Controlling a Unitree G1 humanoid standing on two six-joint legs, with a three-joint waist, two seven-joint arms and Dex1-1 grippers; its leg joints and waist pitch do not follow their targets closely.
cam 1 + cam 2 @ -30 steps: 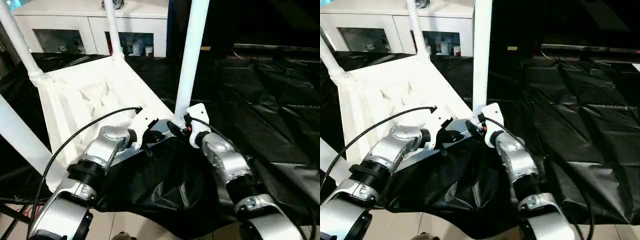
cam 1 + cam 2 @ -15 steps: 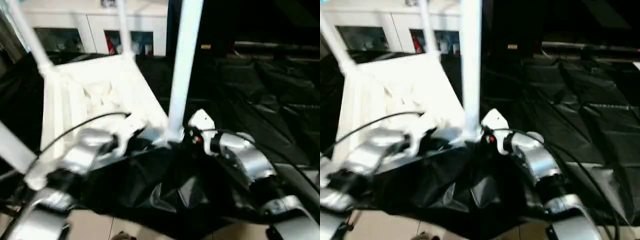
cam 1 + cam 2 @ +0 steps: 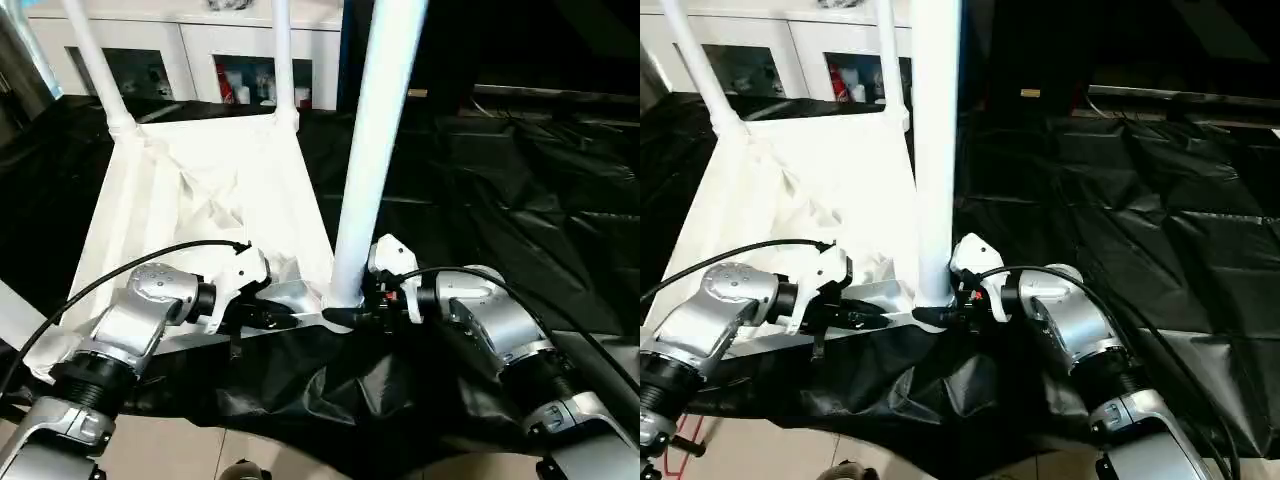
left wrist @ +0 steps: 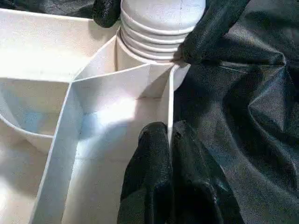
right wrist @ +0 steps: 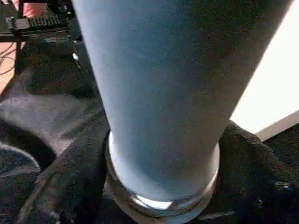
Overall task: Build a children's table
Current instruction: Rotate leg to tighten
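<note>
The children's table (image 3: pixel 215 200) lies upside down on the black sheet (image 3: pixel 520 190), its near corner leg (image 3: pixel 375 150) standing upright in its socket just in front of the robot. The right gripper (image 4: pixel 154 32) straddles the ribbed foot of that leg, fingers on either side of it. The left gripper (image 4: pixel 169 154), clenched, pinches the top's edge rib just beside the socket.

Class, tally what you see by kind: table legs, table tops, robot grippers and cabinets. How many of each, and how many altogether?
Legs: 4
Top: 1
Grippers: 2
Cabinet: 1
Total: 8
</note>
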